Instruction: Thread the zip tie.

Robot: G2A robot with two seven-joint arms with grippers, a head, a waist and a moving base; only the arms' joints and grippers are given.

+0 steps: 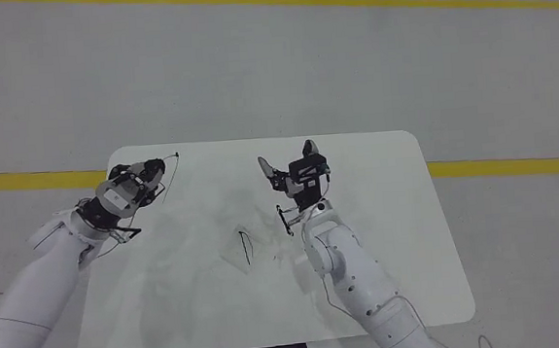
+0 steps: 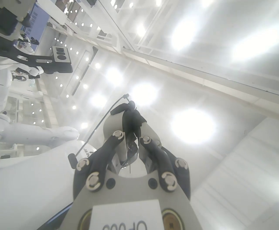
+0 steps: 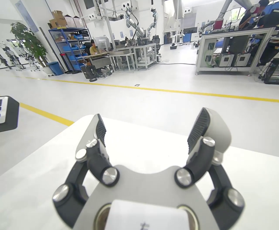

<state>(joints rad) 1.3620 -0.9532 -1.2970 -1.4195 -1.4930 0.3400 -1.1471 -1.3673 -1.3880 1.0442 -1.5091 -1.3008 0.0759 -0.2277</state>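
Pale glossy floor (image 1: 253,69), crossed by yellow lines (image 1: 248,1). White round-cornered table (image 1: 400,224) close by. Further back: blue shelving (image 3: 69,48) with bins, cardboard boxes on top; potted plant (image 3: 28,41); blue bin (image 3: 53,67) between them. Metal-framed workbenches (image 3: 231,50), cabling underneath. Overhead, bright round ceiling lights (image 2: 191,126), long white beam (image 2: 196,69), perhaps ducting behind, glare too strong.
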